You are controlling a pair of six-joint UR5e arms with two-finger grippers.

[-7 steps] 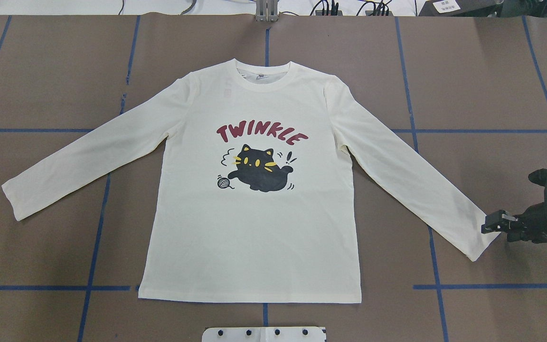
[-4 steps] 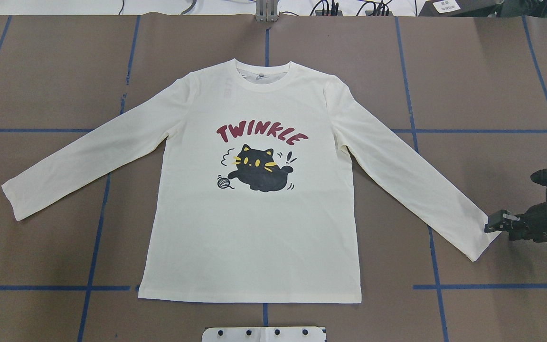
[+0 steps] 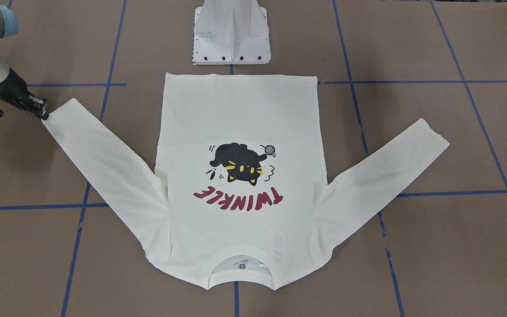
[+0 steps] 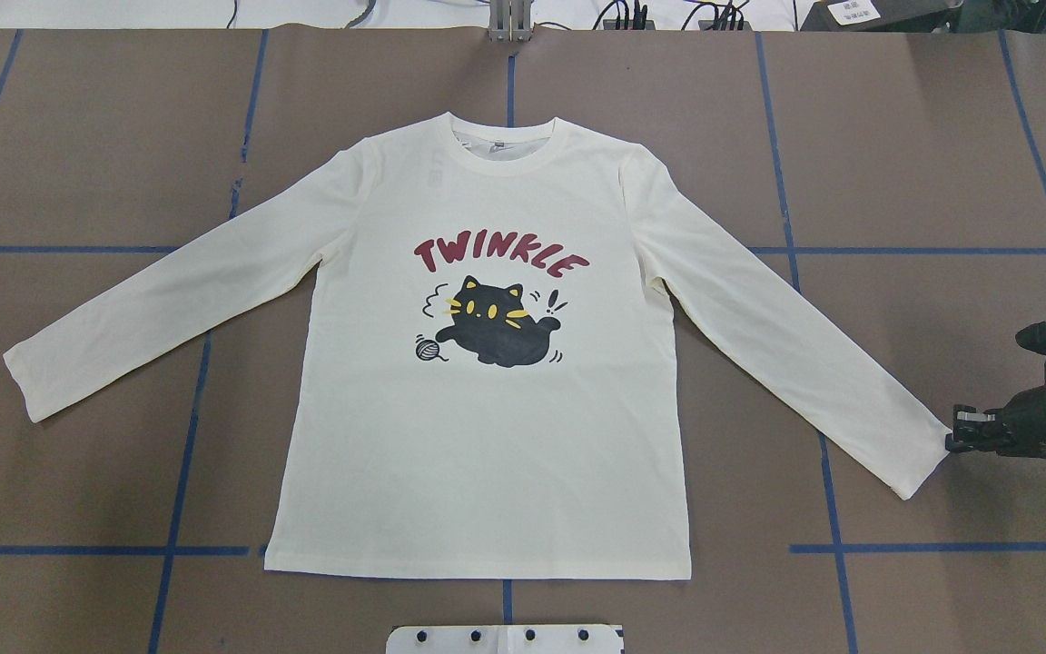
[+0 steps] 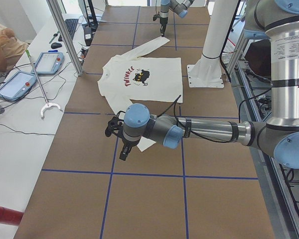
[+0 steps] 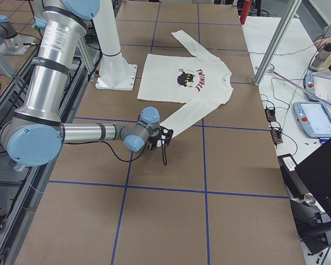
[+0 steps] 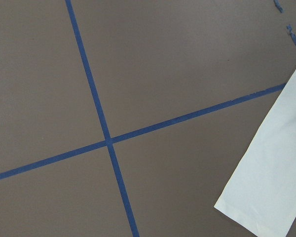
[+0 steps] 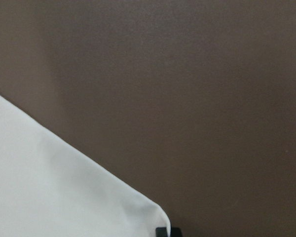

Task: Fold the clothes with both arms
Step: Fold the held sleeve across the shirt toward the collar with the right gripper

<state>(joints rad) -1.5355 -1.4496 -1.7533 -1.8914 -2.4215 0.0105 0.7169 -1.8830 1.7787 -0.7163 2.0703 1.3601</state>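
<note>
The clothes are one cream long-sleeved T-shirt [image 4: 487, 436] lying flat, print up, with a black cat and red "TWINKLE" [image 3: 238, 196]. Both sleeves are spread out. My right gripper [image 4: 952, 442] sits low at the outer corner of the right sleeve's cuff [image 4: 918, 459], touching its edge. In the right wrist view a black fingertip [image 8: 163, 231] shows at the cuff corner [image 8: 148, 210]; the gap between the jaws cannot be made out. My left gripper [image 5: 122, 149] appears only in the exterior left view, by the left sleeve's end, empty above the table; whether it is open or closed cannot be told. The left cuff [image 7: 266, 197] shows in the left wrist view.
Brown table covering [image 4: 941, 182] with a grid of blue tape lines [image 4: 786, 250]. The robot's white pedestal base [image 3: 232, 33] stands just behind the shirt's hem. A side bench with tablets [image 5: 45, 62], cables and a person's arm lies beyond the collar side.
My right gripper has shifted slightly outward, from over the right cuff to its outer corner. The shirt has not moved.
</note>
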